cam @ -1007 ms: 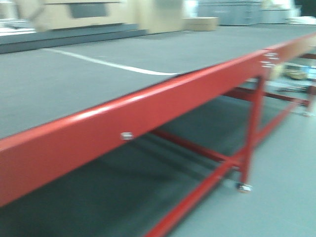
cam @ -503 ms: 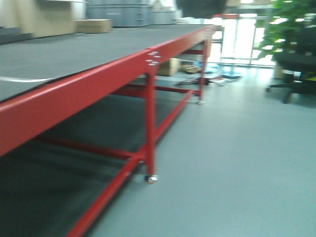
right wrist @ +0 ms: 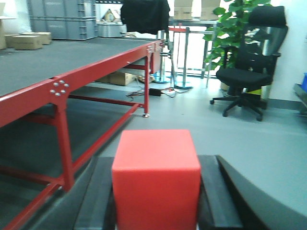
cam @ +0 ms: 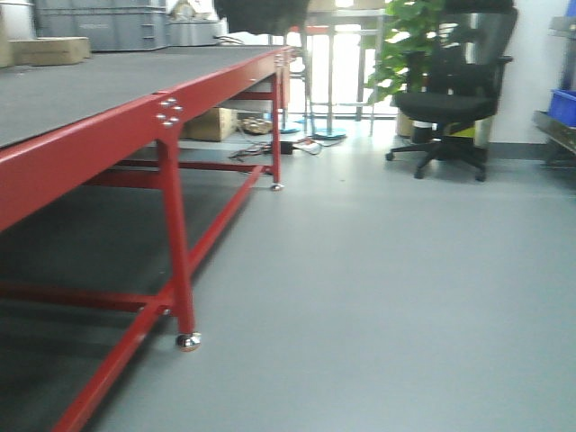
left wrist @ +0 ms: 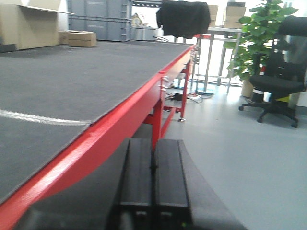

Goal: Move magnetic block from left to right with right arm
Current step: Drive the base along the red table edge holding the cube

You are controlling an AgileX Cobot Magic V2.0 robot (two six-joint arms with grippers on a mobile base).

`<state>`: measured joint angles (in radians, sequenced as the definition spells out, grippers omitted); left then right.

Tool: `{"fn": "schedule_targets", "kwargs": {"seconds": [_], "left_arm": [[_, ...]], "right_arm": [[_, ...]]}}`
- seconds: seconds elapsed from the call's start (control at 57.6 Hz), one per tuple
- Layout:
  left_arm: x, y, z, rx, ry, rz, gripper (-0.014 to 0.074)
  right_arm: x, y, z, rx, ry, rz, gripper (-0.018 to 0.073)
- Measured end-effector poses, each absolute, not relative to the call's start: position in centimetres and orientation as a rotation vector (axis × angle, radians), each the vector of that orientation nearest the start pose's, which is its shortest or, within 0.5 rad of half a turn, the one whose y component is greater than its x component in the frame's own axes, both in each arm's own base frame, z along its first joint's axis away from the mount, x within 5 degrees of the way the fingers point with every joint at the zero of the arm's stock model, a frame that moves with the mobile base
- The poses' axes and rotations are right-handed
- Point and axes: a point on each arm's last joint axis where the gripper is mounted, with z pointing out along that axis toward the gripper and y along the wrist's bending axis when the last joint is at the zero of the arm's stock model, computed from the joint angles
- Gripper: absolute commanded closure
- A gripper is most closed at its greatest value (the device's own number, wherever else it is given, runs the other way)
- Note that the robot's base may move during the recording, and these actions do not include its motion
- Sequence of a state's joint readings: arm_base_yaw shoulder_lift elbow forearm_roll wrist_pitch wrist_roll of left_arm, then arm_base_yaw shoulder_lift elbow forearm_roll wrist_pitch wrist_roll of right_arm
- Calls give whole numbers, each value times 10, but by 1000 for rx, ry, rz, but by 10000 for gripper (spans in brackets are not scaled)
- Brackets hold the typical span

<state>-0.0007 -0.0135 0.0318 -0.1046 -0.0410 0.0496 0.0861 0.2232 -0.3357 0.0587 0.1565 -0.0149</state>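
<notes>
counter: red steel frame, dark grey mat top, along the left of every view
floor: grey, beside the counter
office chair: black, at the far end next to a potted plant
crates: grey, stacked at the counter's far end; tan cardboard box near them
right claw: clamped on the block, counter off to its left
left claw: fingers pressed together, nothing between, by the counter edge
magnetic block: red cube, upright between the right claw's fingers, off the counter
</notes>
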Motion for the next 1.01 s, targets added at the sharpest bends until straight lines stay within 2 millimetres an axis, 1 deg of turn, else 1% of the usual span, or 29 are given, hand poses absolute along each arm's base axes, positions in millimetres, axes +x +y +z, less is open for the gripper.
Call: {"fn": "schedule_targets", "kwargs": {"seconds": [1.007], "left_arm": [[56,0,207,-43,1461,-42,722]], "right_arm": [[65,6,298,-40,1528,110,218]]}}
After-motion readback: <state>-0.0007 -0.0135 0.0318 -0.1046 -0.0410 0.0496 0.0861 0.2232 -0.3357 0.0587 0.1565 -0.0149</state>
